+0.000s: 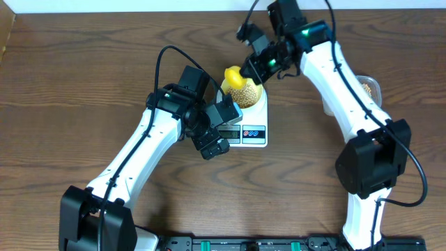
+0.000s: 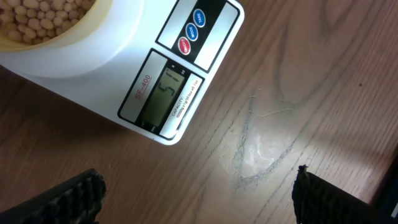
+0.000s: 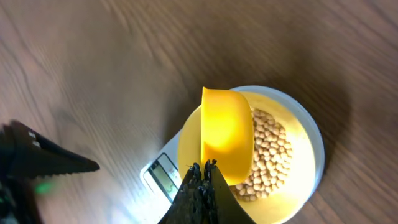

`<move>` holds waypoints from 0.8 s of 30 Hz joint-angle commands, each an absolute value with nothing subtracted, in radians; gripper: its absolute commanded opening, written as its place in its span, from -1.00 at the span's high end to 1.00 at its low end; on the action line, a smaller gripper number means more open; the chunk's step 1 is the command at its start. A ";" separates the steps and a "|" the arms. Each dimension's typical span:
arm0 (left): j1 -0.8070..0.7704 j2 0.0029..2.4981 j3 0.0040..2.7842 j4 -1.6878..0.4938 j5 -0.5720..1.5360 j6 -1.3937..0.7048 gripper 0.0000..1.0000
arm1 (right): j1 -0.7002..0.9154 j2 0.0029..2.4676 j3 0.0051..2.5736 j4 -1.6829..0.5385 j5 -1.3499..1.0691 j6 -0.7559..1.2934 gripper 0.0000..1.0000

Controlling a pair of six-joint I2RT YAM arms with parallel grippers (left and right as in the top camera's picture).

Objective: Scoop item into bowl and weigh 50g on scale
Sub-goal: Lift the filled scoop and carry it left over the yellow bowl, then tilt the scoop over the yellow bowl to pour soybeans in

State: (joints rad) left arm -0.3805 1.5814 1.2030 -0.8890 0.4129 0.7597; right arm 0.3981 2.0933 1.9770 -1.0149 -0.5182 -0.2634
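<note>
The white scale point(image 1: 252, 124) stands mid-table with the pale-yellow bowl point(image 1: 252, 97) on it. Tan beans point(image 1: 244, 90) fill the bowl. In the right wrist view my right gripper point(image 3: 203, 168) is shut on a yellow scoop point(image 3: 227, 140), which hangs over the bowl point(image 3: 292, 186) and its beans point(image 3: 270, 149) with its rounded back up. My left gripper point(image 2: 199, 199) is open above bare wood just in front of the scale point(image 2: 124, 68), with nothing between its fingers. The scale's display point(image 2: 165, 93) is lit. The bowl's rim point(image 2: 74, 31) and beans point(image 2: 37, 15) show at the top left.
A clear plastic tub point(image 1: 369, 87) holding more beans sits at the right, partly behind the right arm. The left arm point(image 1: 139, 157) reaches in from the front left. The wood has a scuffed pale patch point(image 2: 261, 152) near the scale.
</note>
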 commanded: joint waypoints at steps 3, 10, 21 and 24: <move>-0.377 1.588 1.201 -0.892 0.418 0.767 -0.96 | 0.432 2.067 1.968 -1.012 -0.326 -0.393 0.98; -0.377 1.588 1.201 -0.892 0.418 0.766 -0.96 | 0.434 2.067 1.967 -1.014 -0.276 -0.428 0.98; -0.377 1.588 1.201 -0.892 0.418 0.766 -0.96 | 0.449 2.067 1.892 -0.982 -0.283 -0.429 0.98; -0.377 1.588 1.201 -0.892 0.418 0.767 -0.96 | 0.456 2.067 1.881 -0.968 -0.284 -0.428 0.98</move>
